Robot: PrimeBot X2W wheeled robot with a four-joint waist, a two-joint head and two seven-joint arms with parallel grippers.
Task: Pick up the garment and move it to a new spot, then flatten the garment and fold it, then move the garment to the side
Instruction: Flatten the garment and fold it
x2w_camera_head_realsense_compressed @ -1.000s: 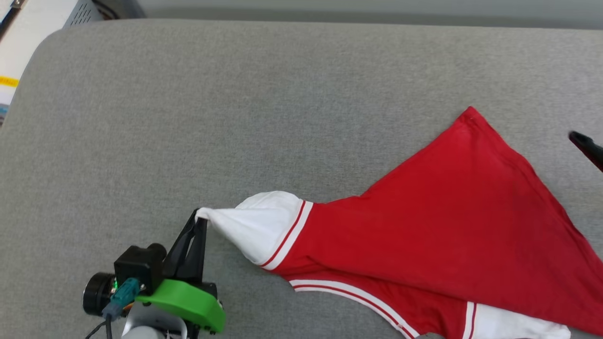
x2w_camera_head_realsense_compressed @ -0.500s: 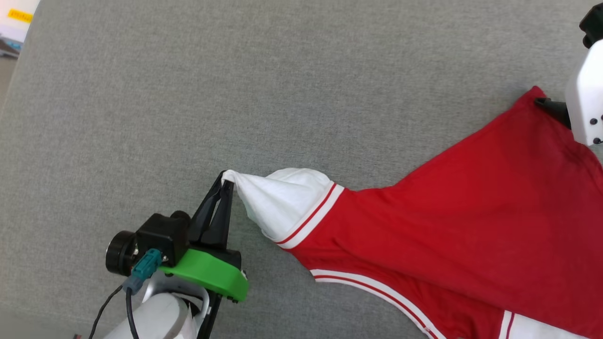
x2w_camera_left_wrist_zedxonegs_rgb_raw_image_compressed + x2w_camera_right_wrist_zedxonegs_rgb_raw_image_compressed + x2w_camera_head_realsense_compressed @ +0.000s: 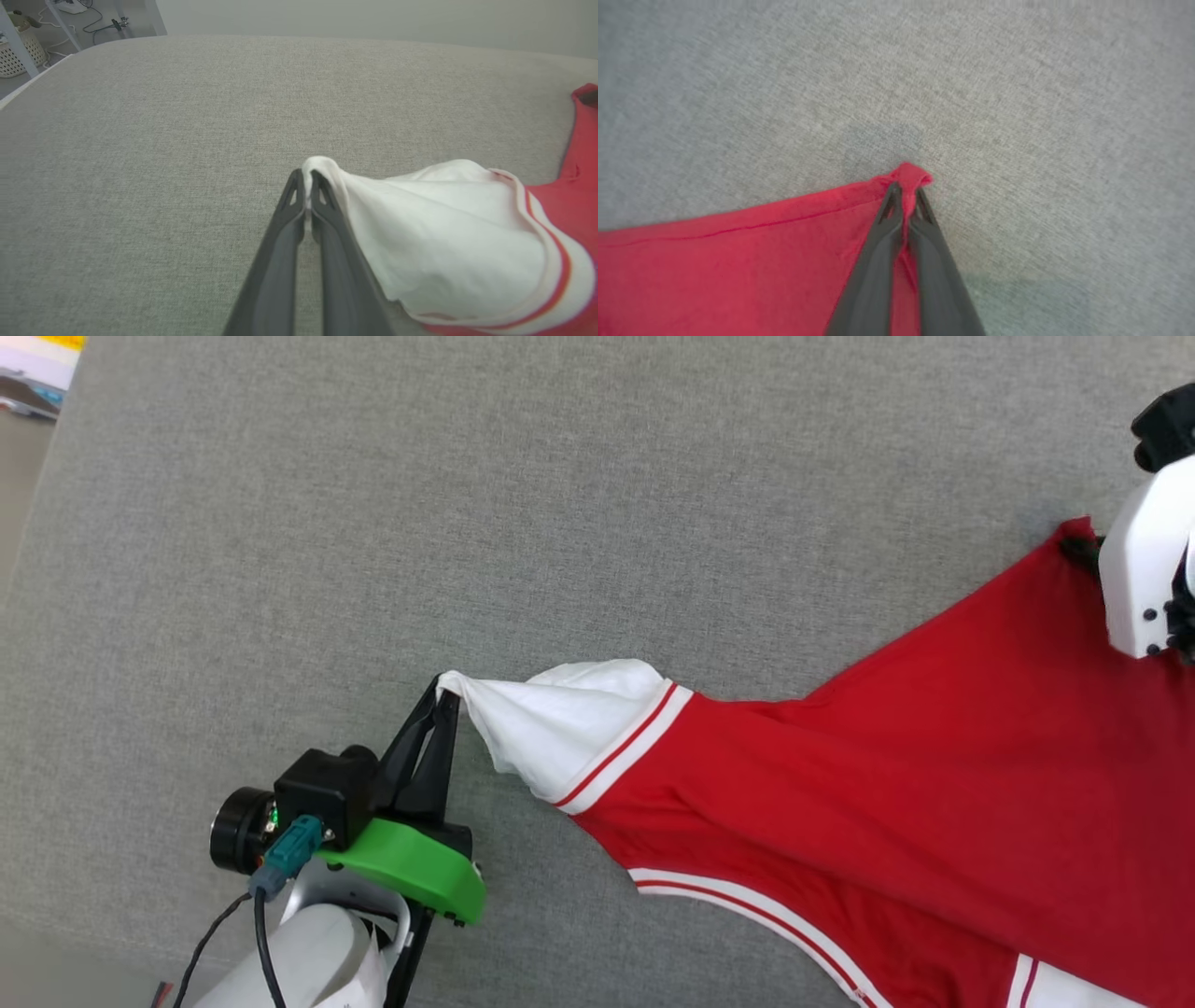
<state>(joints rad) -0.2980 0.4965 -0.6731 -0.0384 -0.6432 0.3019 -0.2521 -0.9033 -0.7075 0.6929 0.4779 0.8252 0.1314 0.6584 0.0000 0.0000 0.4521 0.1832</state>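
Closing since half a second ago, the right gripper (image 3: pixel 906 190) now pinches a red corner of the garment (image 3: pixel 896 775) at about 2 o'clock in the head view, its jaws pressed together with fabric between them. The left gripper (image 3: pixel 446 691), at 7 o'clock, stays clamped on the tip of the white sleeve (image 3: pixel 560 728). The garment lies plain red side up on the grey padded surface (image 3: pixel 373 523), spread from the centre toward 3 to 5 o'clock, with striped trim (image 3: pixel 747 905) along its 6 o'clock edge.

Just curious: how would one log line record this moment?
left gripper: shut on garment sleeve | right gripper: shut on garment corner | fold: pending
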